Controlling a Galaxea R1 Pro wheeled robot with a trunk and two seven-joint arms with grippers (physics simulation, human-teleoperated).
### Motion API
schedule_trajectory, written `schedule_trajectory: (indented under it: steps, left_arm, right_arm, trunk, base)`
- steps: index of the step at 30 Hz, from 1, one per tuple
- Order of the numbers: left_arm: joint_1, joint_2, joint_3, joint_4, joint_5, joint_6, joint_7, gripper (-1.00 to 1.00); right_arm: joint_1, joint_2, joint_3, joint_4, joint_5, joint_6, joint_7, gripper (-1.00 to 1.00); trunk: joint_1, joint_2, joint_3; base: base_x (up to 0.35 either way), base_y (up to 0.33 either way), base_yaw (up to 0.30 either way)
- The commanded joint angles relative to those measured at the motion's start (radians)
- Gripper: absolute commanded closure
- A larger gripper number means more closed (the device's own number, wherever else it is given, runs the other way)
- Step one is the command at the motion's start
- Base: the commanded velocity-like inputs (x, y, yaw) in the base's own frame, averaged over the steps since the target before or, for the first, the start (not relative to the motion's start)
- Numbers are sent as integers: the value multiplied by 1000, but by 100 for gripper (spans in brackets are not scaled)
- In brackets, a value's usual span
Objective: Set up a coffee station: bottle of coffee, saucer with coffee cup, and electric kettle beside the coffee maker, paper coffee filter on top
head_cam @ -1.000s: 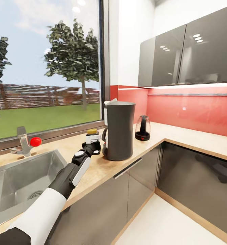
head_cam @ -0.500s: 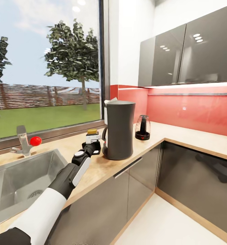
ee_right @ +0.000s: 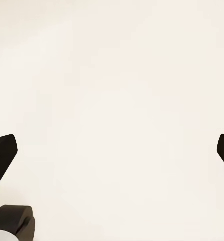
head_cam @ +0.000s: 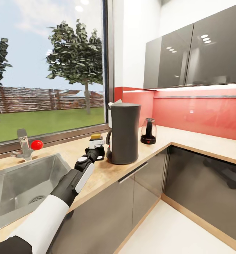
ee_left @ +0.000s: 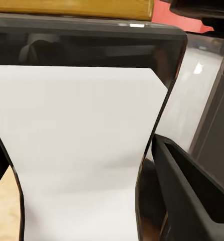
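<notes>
My left gripper (head_cam: 96, 151) is shut on the bottle of coffee (head_cam: 96, 142), low on its body, just left of the coffee maker (head_cam: 123, 134) on the kitchen countertop (head_cam: 100, 173). Up close the bottle's white label (ee_left: 77, 150) sits between the dark fingers (ee_left: 192, 196), with its yellow cap (ee_left: 72, 7) beyond. I cannot tell whether the bottle rests on the wood. A pale paper coffee filter (head_cam: 114, 104) pokes up at the coffee maker's top rear edge. The electric kettle (head_cam: 148, 132) stands to its right. My right gripper (ee_right: 112, 150) is open over a pale surface. Saucer and coffee cup are out of view.
A steel sink (head_cam: 22, 183) and a faucet with a red knob (head_cam: 36, 144) lie left of my arm under the window. A thin dark grey shelf board (head_cam: 202, 97) runs along the red wall below glossy wall cabinets (head_cam: 195, 53). The counter turns a corner at the right.
The whole picture has shifted up slightly, so the camera moved. My left gripper and the bottle keep their place in the picture, a little lower against the coffee maker.
</notes>
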Motion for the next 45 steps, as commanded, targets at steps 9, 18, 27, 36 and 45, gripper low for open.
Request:
schedule_trajectory:
  steps: [9,18,27,36,45]
  left_arm:
    - [-1,0,-2,-1,8,3,8,100]
    - [-1,0,-2,0,8,4,8,100]
    - [-1,0,-2,0,8,4,8,100]
    - [-1,0,-2,0,8,3,8,100]
    - [-1,1,-2,0,8,4,9,100]
  right_arm:
    - [-1,0,1,1,-1,-5,3,-100]
    - [-1,0,1,1,-1,-5,3,-100]
    - [-1,0,1,1,-1,-5,3,-100]
    - [-1,0,1,1,-1,-5,3,-100]
    - [-1,0,1,1,-1,-5,2,-100]
  trunk:
    - [19,-36,-17]
    - [38,-71,-33]
    - [50,-92,-42]
    - [54,-99,-45]
    - [65,-120,-54]
  base:
    - [0,0,0]
    - [0,0,0]
    - [0,0,0]
    - [0,0,0]
    - [0,0,0]
